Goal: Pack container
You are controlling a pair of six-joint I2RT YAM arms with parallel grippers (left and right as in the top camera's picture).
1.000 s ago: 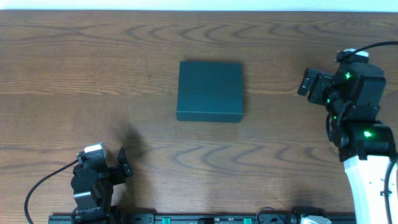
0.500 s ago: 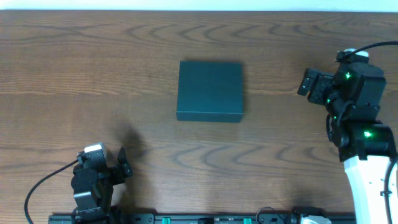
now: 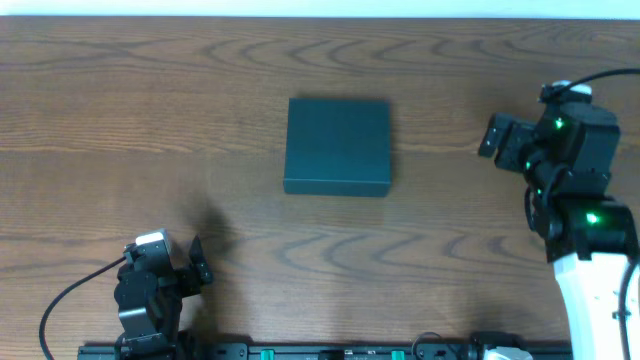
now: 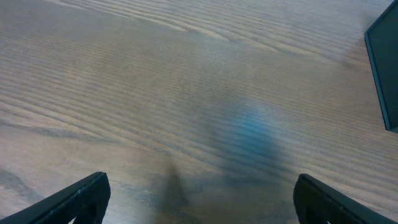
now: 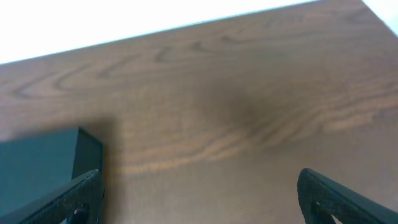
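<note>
The dark teal-green container (image 3: 338,145) lies closed and flat at the middle of the wooden table. Its edge shows at the right of the left wrist view (image 4: 384,70) and at the lower left of the right wrist view (image 5: 43,163). My left gripper (image 3: 197,265) is open and empty at the front left, well short of the container; its fingers frame bare wood in the left wrist view (image 4: 199,202). My right gripper (image 3: 492,135) is open and empty, raised to the right of the container, fingers spread over bare table in the right wrist view (image 5: 199,196). No snack packs are in view.
The table's far edge (image 3: 320,17) meets a white surface at the back. The black rail (image 3: 330,351) runs along the front edge between the arm bases. The right arm's white base (image 3: 600,300) stands at the front right.
The right gripper has shifted slightly toward the front. The left arm and the container have not moved.
</note>
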